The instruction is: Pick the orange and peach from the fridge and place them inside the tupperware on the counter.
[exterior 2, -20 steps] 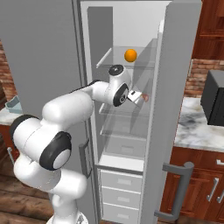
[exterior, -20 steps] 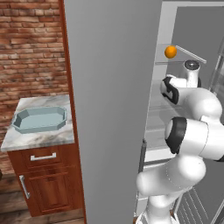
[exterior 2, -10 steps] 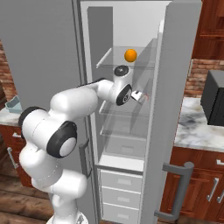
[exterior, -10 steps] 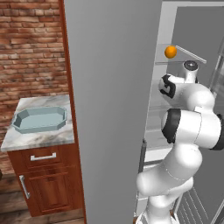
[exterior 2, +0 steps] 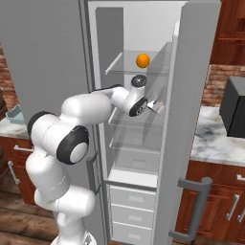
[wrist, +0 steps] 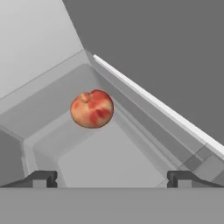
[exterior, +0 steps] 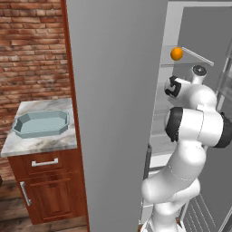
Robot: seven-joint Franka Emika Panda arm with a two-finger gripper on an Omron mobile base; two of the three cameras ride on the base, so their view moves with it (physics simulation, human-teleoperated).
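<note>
I am reaching my white arm into the tall grey fridge [exterior 2: 196, 95], whose wide grey door is standing open and whose white interior holds clear glass shelves. My claw [wrist: 111, 178] is released: its two small dark finger tips [wrist: 41, 178] are standing wide apart at the bottom of the hand view, with nothing between them.

Ahead of the claw, the small round reddish-pink peach [wrist: 92, 108] with a paler patch is sitting on a pale shelf surface in a corner of the fridge interior, apart from both tips and a little left of centre in the hand view.

The small bright orange smooth ball, the orange [exterior 2: 142, 60], is resting on an upper glass shelf, above my hand; from the left base view it [exterior: 176, 53] is showing just above my wrist.

Outside the fridge, the shallow pale blue-grey octagonal tupperware tray [exterior: 41, 123] is lying on the white-grey veined marble counter [exterior: 41, 144] over its reddish-brown wood cabinet, against a red brick wall [exterior: 31, 50]. I am seeing no fruit inside the tray.
</note>
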